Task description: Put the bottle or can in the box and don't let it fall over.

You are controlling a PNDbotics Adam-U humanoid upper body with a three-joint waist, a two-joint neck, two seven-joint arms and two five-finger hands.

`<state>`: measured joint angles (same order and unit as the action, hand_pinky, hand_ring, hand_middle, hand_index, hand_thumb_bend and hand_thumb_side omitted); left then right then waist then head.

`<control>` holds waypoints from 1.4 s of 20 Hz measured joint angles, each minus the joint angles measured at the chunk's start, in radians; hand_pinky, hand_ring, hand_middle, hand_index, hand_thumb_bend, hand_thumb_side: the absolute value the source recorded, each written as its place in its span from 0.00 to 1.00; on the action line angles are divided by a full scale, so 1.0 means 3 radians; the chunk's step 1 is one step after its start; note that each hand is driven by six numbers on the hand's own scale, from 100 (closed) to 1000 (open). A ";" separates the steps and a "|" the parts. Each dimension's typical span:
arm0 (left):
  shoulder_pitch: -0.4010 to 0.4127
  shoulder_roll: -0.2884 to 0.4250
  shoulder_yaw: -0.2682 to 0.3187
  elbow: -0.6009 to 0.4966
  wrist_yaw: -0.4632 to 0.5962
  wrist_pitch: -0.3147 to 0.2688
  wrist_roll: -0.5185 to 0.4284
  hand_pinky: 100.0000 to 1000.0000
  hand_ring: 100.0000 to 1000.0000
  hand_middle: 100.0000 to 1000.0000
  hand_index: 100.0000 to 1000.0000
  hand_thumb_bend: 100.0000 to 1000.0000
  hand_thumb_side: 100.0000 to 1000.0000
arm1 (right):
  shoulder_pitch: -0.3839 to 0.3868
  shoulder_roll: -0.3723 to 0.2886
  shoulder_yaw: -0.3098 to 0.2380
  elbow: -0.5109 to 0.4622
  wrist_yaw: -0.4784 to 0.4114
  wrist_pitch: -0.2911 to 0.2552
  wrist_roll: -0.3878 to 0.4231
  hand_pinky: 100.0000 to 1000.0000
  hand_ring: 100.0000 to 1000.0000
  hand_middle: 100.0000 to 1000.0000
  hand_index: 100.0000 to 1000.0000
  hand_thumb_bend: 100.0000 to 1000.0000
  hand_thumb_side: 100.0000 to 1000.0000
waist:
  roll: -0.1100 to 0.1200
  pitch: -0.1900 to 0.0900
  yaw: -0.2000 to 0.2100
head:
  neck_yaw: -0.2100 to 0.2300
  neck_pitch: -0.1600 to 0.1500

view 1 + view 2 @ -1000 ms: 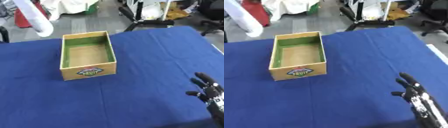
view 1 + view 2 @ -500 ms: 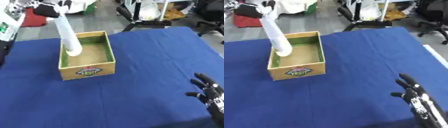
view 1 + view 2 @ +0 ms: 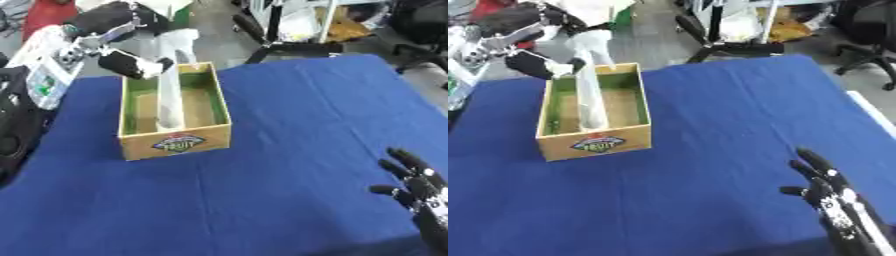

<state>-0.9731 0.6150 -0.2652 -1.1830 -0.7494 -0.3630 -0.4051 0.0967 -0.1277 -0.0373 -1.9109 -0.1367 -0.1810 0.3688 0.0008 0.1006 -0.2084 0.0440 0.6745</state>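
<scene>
A tall white bottle stands upright inside the cardboard box, which has a green lining and a printed label on its front wall. My left hand comes in from the upper left and is shut on the bottle's upper part, thumb in front. The bottle's base seems to rest on the box floor near the middle. My right hand stays open at the lower right corner, fingers up, far from the box.
The box sits on a blue tablecloth at the left of the table. Beyond the far edge are chair bases, a red object and clutter. The table's right edge runs close to my right hand.
The bottle has swung from a slant to upright inside the box, and my left hand has come further in over the box. The view has hardly shifted; the right hand stays put.
</scene>
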 measured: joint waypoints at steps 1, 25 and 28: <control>0.0049 0.0070 0.0038 -0.0088 0.0057 0.0012 -0.0064 0.79 0.79 0.74 0.89 0.54 0.71 | 0.0000 0.0000 -0.0002 0.0000 0.0000 -0.0002 -0.0002 0.71 1.00 1.00 0.97 0.00 0.67 | 0.0004 0.0000 0.0011 | -0.0013 -0.0001; 0.2949 -0.1077 0.1565 -0.2190 0.1771 0.1131 0.1739 0.56 0.57 0.52 0.81 0.34 0.64 | 0.0060 0.0035 -0.0015 0.0003 0.0001 0.0010 -0.0005 0.71 1.00 1.00 0.97 0.00 0.69 | -0.0080 -0.0043 0.0359 | 0.0237 0.0235; 0.2953 -0.1166 0.1560 -0.2102 0.1779 0.1144 0.1766 0.56 0.57 0.52 0.81 0.33 0.63 | 0.0080 0.0034 0.0005 0.0009 -0.0002 0.0016 0.0014 0.71 1.00 1.00 0.97 0.00 0.69 | -0.0080 -0.0076 0.0359 | 0.0271 0.0275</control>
<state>-0.0872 0.2653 0.2028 -1.8136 -0.2157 -0.0197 0.1248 0.1207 -0.1174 -0.0357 -1.9081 -0.1374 -0.1761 0.3730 -0.0234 0.0779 -0.1008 0.1254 0.7570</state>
